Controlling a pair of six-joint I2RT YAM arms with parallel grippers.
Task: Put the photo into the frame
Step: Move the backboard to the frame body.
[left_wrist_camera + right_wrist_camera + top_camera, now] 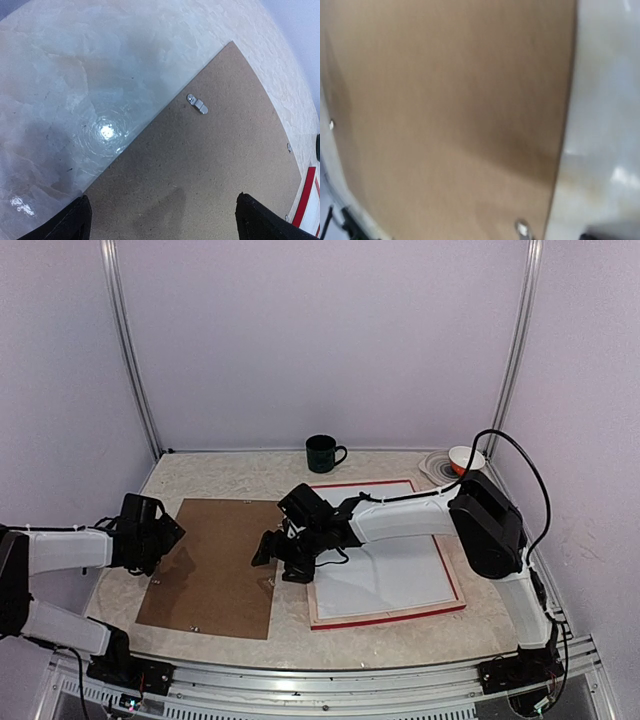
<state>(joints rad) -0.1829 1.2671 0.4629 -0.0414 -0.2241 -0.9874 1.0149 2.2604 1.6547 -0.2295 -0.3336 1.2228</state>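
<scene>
The left gripper (165, 220) stands fully spread with nothing between its fingers, hovering over the 9 o'clock edge of the brown backing board (215, 570). The right gripper (278, 552) hangs low over the board's 3 o'clock edge. Its wrist view is a blur of board, but its jaws are well open, and nothing shows in them.

At its 3 o'clock the frame (390, 617) lies pale back up, with its red edge outward. A plain white sheet fills the recess; I judge it to be the photo (400, 575), face down. A dark mug (322, 453) stands well apart at 12 o'clock.

Such a print should be light, limp and easily creased. Lying flat, it offers no lip, so a corner or free edge is the place to pinch.
</scene>
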